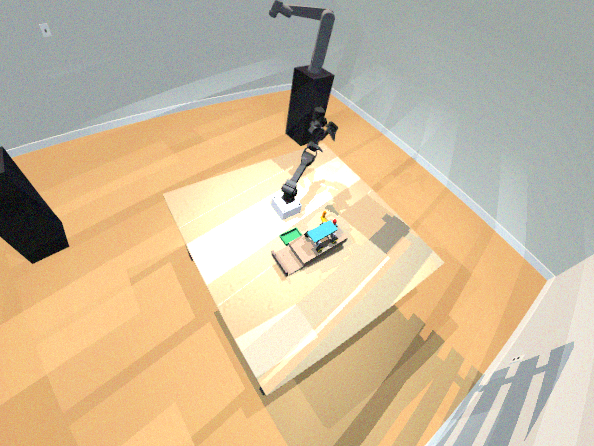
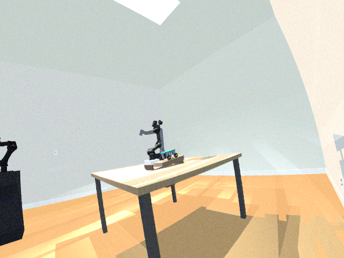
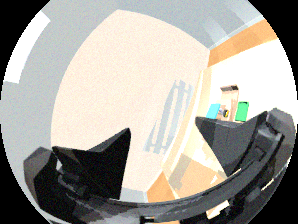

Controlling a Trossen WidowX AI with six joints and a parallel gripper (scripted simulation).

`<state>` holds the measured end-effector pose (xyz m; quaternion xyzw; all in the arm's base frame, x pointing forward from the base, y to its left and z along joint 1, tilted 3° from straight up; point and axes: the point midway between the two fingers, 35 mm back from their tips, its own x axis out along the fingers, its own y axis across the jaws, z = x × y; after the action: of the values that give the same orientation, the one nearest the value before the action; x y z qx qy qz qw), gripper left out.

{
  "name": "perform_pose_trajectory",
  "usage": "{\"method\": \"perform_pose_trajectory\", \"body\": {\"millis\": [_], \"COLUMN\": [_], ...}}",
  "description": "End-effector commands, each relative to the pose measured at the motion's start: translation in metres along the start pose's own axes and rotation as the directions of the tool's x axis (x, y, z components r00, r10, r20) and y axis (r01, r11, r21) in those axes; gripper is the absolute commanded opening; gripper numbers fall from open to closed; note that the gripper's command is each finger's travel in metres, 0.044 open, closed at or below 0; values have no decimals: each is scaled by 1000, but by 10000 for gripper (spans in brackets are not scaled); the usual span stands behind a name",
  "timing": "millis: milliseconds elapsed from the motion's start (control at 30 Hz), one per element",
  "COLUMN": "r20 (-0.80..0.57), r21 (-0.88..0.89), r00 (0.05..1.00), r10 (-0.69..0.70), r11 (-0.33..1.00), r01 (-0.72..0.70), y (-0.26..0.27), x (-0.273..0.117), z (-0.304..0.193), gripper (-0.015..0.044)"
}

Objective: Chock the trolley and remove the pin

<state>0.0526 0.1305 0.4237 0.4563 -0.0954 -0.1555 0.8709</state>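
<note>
The trolley with its blue top (image 1: 322, 231) (image 2: 168, 152) (image 3: 213, 111) stands on the upper part of the brown ramp (image 1: 287, 262) (image 2: 164, 163). The red head of the stop pin (image 1: 334, 221) shows at its uphill end. The yellow chock (image 1: 324, 219), orange handle up, is beside the ramp on the arm's side, away from the wheels' downhill side as far as I can tell. The green tray (image 1: 290, 237) (image 3: 242, 111) lies beside the ramp and looks empty. My gripper (image 3: 164, 125) is open and empty, raised high and well away from the trolley. The pin's shaft is hidden.
The arm's white base (image 1: 286, 207) (image 2: 152, 162) stands on the wooden table (image 1: 255, 295) (image 2: 121, 176), close to the tray. Black pedestals (image 1: 309, 105) (image 2: 11, 202) with other arms stand on the floor beyond the table.
</note>
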Motion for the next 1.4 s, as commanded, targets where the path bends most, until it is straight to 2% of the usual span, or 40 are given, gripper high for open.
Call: {"method": "perform_pose_trajectory", "body": {"millis": [0, 233, 533, 833, 1067, 1367], "r20": [-3, -133, -321, -505, -638, -760], "r21": [6, 233, 397, 508, 507, 420], "r00": [1000, 990, 942, 846, 733, 554], "r10": [-1, -37, -102, -170, -237, -341], "r11": [1000, 970, 888, 735, 587, 393], "r01": [1, 67, 231, 450, 631, 818], "y": [0, -20, -53, -81, -102, -128], "x": [0, 21, 60, 107, 143, 176], "z": [1, 36, 57, 53, 29, -22], "gripper": [374, 190, 190, 190, 190, 190]}}
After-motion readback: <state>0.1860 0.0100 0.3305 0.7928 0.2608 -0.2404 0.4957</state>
